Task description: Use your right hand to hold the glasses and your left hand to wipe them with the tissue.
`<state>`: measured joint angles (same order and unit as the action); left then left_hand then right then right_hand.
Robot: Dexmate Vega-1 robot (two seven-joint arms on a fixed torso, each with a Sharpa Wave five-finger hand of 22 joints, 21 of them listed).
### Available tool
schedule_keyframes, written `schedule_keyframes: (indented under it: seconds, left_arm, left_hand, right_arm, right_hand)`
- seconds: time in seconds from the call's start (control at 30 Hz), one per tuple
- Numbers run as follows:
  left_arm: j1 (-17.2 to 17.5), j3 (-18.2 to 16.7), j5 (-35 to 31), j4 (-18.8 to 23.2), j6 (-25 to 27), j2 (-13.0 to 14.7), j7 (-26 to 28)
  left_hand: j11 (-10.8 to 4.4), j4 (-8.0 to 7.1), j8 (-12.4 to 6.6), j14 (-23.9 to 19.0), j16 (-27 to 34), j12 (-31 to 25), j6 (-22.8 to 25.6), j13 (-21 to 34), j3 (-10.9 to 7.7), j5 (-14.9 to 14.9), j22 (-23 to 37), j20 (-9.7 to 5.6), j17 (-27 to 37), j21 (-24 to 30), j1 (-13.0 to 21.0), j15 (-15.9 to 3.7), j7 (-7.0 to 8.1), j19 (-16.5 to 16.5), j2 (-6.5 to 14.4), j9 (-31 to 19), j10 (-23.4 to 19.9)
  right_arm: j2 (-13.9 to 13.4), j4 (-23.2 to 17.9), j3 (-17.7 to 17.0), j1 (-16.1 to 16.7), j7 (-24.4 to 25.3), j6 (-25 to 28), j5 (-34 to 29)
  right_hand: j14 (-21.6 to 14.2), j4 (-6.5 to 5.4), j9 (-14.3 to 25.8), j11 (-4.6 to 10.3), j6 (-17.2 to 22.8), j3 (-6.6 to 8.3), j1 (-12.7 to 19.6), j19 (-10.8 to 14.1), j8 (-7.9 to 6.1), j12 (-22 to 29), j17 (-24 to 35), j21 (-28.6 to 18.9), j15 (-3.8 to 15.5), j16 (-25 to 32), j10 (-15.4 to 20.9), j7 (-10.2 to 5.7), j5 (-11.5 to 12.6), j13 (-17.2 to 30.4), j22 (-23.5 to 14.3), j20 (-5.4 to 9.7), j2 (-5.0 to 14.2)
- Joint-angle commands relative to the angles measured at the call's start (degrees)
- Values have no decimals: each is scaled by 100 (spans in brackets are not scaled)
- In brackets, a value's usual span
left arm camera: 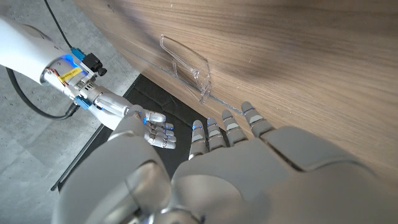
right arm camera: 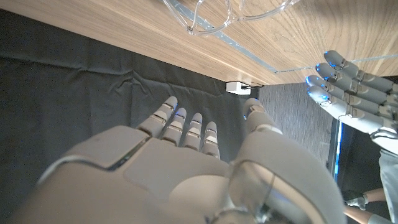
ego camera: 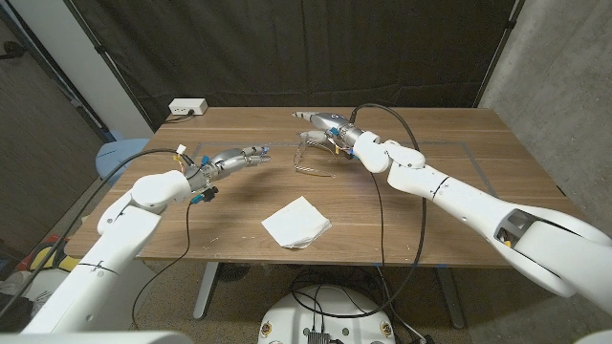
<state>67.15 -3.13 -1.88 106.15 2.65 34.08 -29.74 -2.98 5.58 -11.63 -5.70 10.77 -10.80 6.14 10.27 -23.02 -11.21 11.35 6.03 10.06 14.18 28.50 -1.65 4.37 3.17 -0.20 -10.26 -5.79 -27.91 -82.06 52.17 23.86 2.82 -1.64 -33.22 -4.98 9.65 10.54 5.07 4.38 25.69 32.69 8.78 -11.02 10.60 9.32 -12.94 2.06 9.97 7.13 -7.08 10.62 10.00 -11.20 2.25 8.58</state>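
Note:
The clear plastic glasses lie on the wooden table, just beyond its middle. My right hand hovers just behind them, fingers straight and apart, holding nothing. My left hand reaches in from the left with its fingers stretched toward the glasses, a short gap away and empty. The white tissue lies near the table's front edge, apart from both hands. The left wrist view has the glasses beyond my left hand, and my right hand. The right wrist view has the glasses, my right hand and my left hand.
A white socket box sits at the table's far left corner. A blue rounded object stands off the table's left side. Black curtains hang behind the table. A faint taped rectangle marks the tabletop around the glasses.

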Motion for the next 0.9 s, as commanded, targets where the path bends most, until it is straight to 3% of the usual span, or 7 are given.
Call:
schedule_keyframes:
  seconds: [0.03, 0.37, 0.57, 0.9]
  left_arm:
    - [188, 20, -485, 391, -11, 324, 139]
    - [280, 23, -659, 581, 23, 449, 188]
    - [306, 37, -737, 662, 57, 500, 198]
    - [297, 86, -856, 756, 136, 586, 165]
  left_hand:
    - [7, 147, -27, -97, 24, -55, 123, 23, -15, -60, 22, -15, 31, 17, 203, -6, -33, 30, -43, -32, -96]
    - [-9, 378, -78, -133, 31, -90, 321, 29, -87, -138, 29, -3, 39, 32, 696, 34, 7, 82, -109, -38, -235]
    - [-42, 442, -63, -129, 23, -70, 341, 31, -134, -171, 33, 2, 41, 40, 991, 20, 0, 106, -126, -40, -220]
    - [-29, 462, -25, -70, 3, -46, 308, 31, -193, -186, 41, 6, 43, 49, 1369, 4, 19, 126, -129, -45, -171]
  right_arm:
    - [172, 284, 425, -272, 299, 59, -681]
    - [307, 633, 679, -418, 613, 76, -1169]
    - [404, 899, 795, -497, 771, 88, -1361]
    - [565, 1333, 1016, -627, 1042, 218, -1742]
  right_hand:
    - [-146, 70, 20, 75, 109, 45, 248, 131, -80, 74, 19, -49, 249, 38, 105, -128, -11, 32, 6, 171, -3]
    - [-507, 82, 16, 270, 584, 53, 941, 359, -224, 194, 20, -121, 516, 64, 515, -501, -13, 38, -5, 231, -184]
    - [-724, 64, 18, 338, 905, -43, 1237, 477, -275, 260, 28, -166, 660, 79, 785, -534, 9, 50, -21, 172, -330]
    - [-946, 100, 28, 457, 1052, -87, 1706, 611, -256, 286, 34, -221, 800, 79, 964, -556, 90, 66, -37, 204, -482]
